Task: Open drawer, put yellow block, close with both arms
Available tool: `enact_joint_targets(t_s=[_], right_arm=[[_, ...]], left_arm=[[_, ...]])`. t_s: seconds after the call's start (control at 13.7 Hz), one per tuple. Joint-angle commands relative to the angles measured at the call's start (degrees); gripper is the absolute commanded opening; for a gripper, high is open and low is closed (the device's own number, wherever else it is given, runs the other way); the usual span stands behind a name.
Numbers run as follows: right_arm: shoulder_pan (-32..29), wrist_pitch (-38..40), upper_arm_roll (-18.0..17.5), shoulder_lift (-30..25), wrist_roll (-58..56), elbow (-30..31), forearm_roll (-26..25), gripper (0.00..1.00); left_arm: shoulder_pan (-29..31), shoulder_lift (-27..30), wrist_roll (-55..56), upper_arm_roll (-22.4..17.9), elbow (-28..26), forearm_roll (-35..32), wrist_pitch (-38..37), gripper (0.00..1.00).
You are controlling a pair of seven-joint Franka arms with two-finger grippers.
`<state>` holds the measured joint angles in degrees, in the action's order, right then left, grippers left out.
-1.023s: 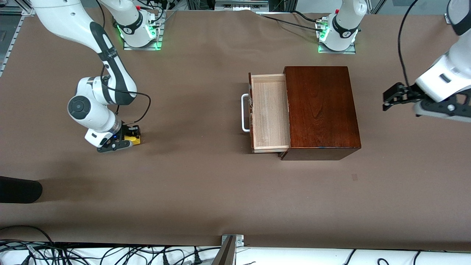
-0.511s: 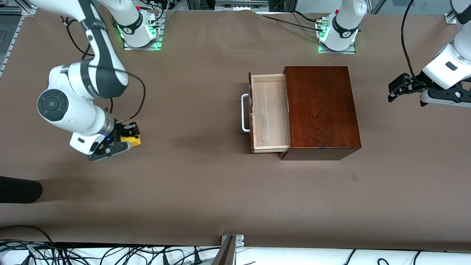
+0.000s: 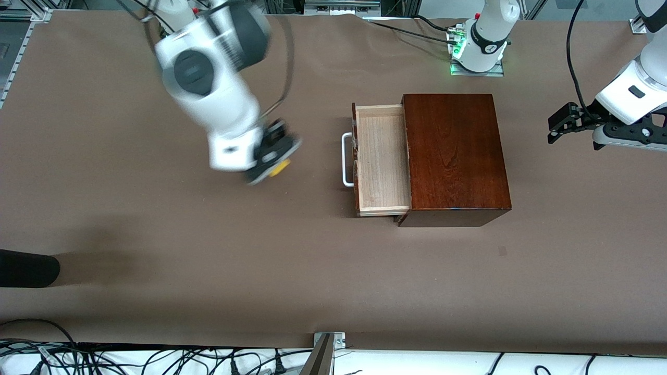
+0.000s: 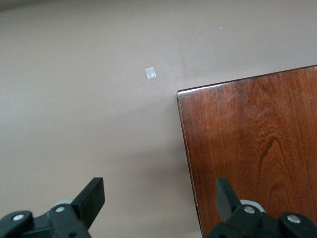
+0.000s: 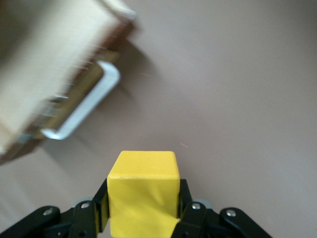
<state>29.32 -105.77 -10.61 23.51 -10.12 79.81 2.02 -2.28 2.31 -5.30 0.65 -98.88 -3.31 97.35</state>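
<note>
The yellow block [image 3: 282, 166] hangs in the air with my right gripper [image 3: 275, 160] shut on it, over bare table between the right arm's end and the drawer. In the right wrist view the yellow block [image 5: 143, 191] fills the gap between the fingers of my right gripper [image 5: 143, 208]. The drawer [image 3: 380, 156] stands pulled out of the mahogany box [image 3: 456, 156], its pale tray empty and its white handle [image 3: 345, 159] facing the right arm. My left gripper [image 3: 558, 125] hovers open past the box toward the left arm's end. In the left wrist view, that left gripper [image 4: 158, 198] is empty and the box [image 4: 252, 148] shows.
A black rounded object [image 3: 26, 268] lies at the table's edge on the right arm's end, nearer to the camera. A small tape mark [image 3: 502, 251] sits on the brown cover near the box. The left arm's base [image 3: 477, 52] stands along the table's top edge.
My right arm has lifted the yellow block off the table and swung it toward the drawer. The left gripper has shifted a little sideways.
</note>
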Motion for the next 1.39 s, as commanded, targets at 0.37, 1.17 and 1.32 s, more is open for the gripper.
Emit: enact_joint_targets(t_s=[0.37, 1.17, 1.32], right_arm=[[18.9, -7.9, 0.3, 12.4, -4.5, -12.7, -7.7, 0.0], [23.3, -10.8, 0.5, 22.0, -12.6, -12.8, -20.8, 0.0], [22.8, -10.6, 0.7, 22.3, -16.2, -12.8, -21.0, 0.0]], left_arm=[[-0.2, 0.4, -0.1, 0.1, 0.6, 0.7, -1.0, 1.0], [-0.2, 0.5, -0.3, 0.1, 0.6, 1.0, -1.2, 1.0], [-0.2, 0.5, -0.4, 0.1, 0.6, 1.0, -1.2, 1.0]])
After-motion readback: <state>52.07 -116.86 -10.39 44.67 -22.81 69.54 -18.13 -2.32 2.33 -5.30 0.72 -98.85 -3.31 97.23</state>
